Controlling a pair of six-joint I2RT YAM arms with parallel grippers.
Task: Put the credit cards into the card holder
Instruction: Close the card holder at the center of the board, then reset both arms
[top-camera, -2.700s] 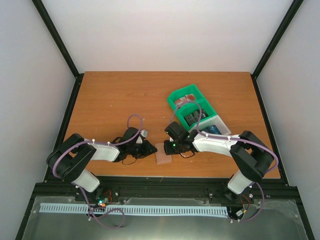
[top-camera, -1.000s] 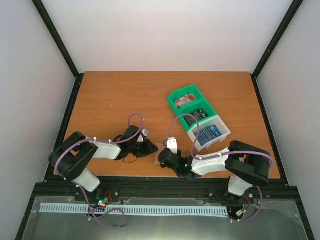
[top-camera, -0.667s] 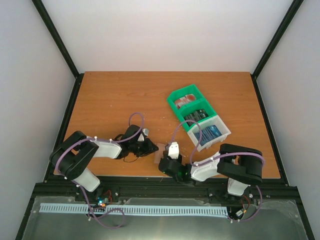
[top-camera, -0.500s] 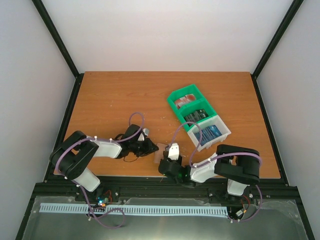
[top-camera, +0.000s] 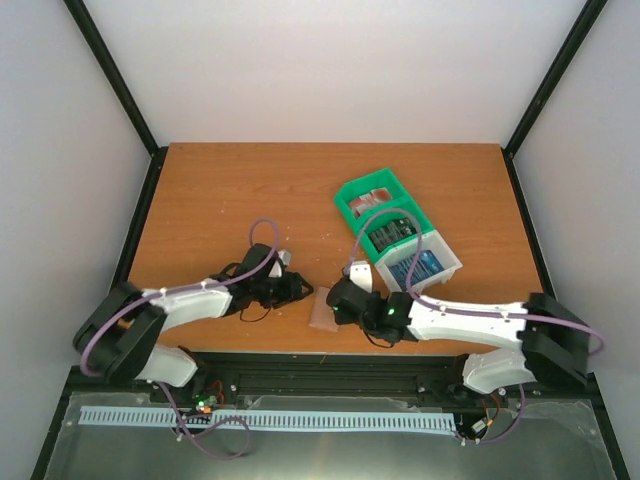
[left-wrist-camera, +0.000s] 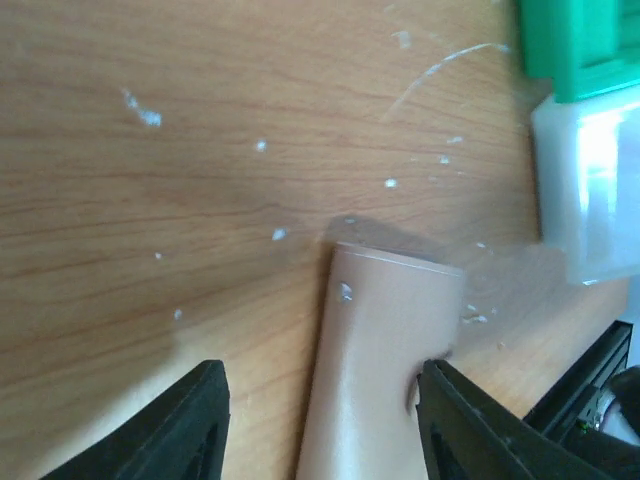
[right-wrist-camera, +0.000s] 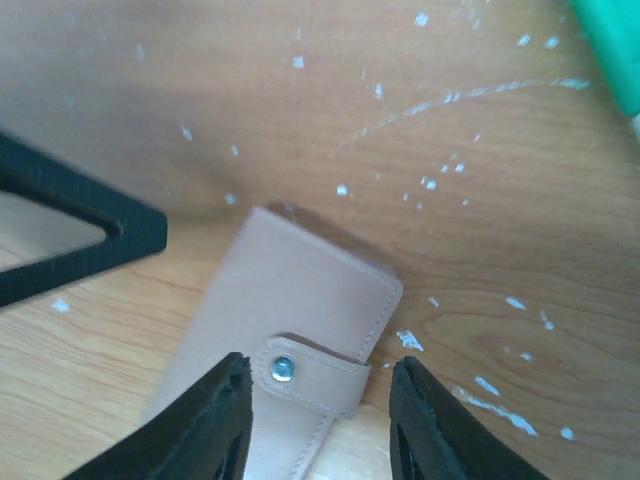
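Note:
The tan-pink card holder (top-camera: 322, 308) lies closed and flat on the table near the front edge. Its snap strap (right-wrist-camera: 305, 375) is fastened. My left gripper (top-camera: 297, 289) is open at its left end, and in the left wrist view the card holder (left-wrist-camera: 385, 350) lies between the spread fingers (left-wrist-camera: 190, 430). My right gripper (top-camera: 336, 306) is open at its right end, low over the card holder (right-wrist-camera: 270, 300) with the strap between its fingers (right-wrist-camera: 435, 430). The credit cards sit in the tray: red-and-white (top-camera: 371, 203), dark (top-camera: 397, 232), blue (top-camera: 421, 267).
The green-and-white compartment tray (top-camera: 352, 192) stands right of centre, just behind the right arm. Its corner shows in the left wrist view (left-wrist-camera: 585, 200). One finger of the left gripper (right-wrist-camera: 80, 245) shows at the left of the right wrist view. The table's front edge is close.
Both grippers' jaws have spread from shut to apart. The right arm has unfolded and swung so its gripper now sits just right of the card holder.

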